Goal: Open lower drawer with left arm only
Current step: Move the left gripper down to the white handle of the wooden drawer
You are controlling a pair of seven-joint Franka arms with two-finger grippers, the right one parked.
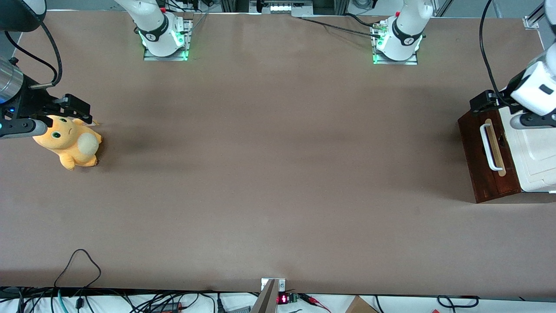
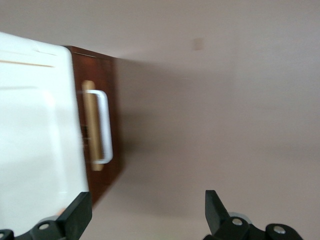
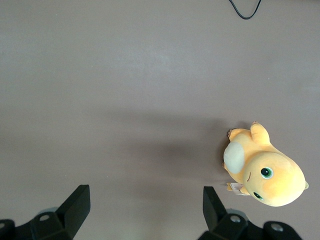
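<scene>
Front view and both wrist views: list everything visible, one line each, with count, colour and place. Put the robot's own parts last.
Table: one, brown, carries everything else.
Cabinet top: one, cream-white, at the working arm's end of the table.
Lower drawer: one, dark reddish-brown front, below the cabinet top, looks closed.
Handle: one, white loop, on a pale wood strip on the drawer front.
Plush toy: one, orange-yellow with a cream patch, toward the parked arm's end.
Left arm: one, glossy white, above the cabinet.
Pincer: one, black, open, above the cabinet edge, apart from the handle.
</scene>
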